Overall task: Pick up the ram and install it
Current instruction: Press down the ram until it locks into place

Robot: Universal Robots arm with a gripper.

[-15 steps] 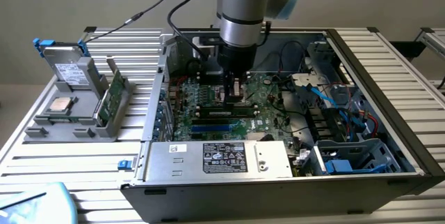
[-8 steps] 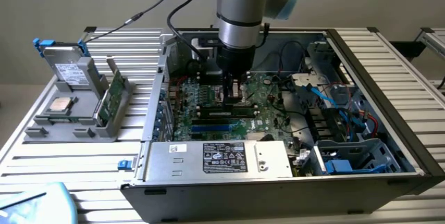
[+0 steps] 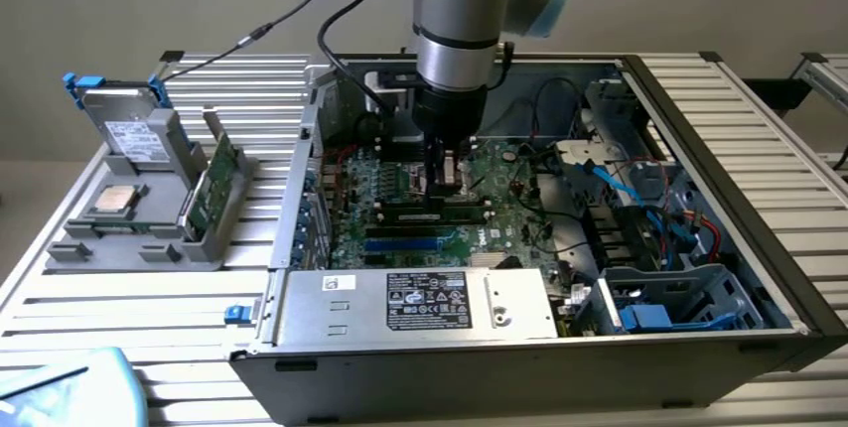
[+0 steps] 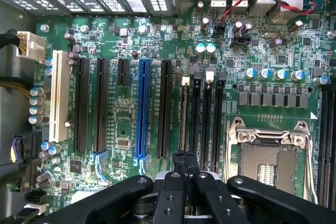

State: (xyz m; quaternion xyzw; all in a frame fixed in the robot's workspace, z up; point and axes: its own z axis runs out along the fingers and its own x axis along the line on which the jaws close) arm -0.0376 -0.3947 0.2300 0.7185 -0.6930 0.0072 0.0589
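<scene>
The ram [image 3: 404,213] stands on edge in a black slot of the motherboard [image 3: 517,189], inside the open computer case. In the wrist view the ram [image 4: 185,114] is a thin tan edge in the first of several long black slots. My gripper [image 3: 447,193] hangs straight down over the middle of the stick. The gripper [image 4: 186,154] is shut, and its black fingertips [image 4: 180,157] meet right at the ram's top edge. The part of the stick under the fingers is hidden.
A CPU socket [image 4: 268,156] lies beside the memory slots, and a blue slot [image 4: 142,108] and black card slots on the other side. The power supply [image 3: 424,303] fills the case front. Cables [image 3: 662,209] crowd the exterior view's right. A grey rack [image 3: 133,199] with a green board [image 3: 212,189] stands outside.
</scene>
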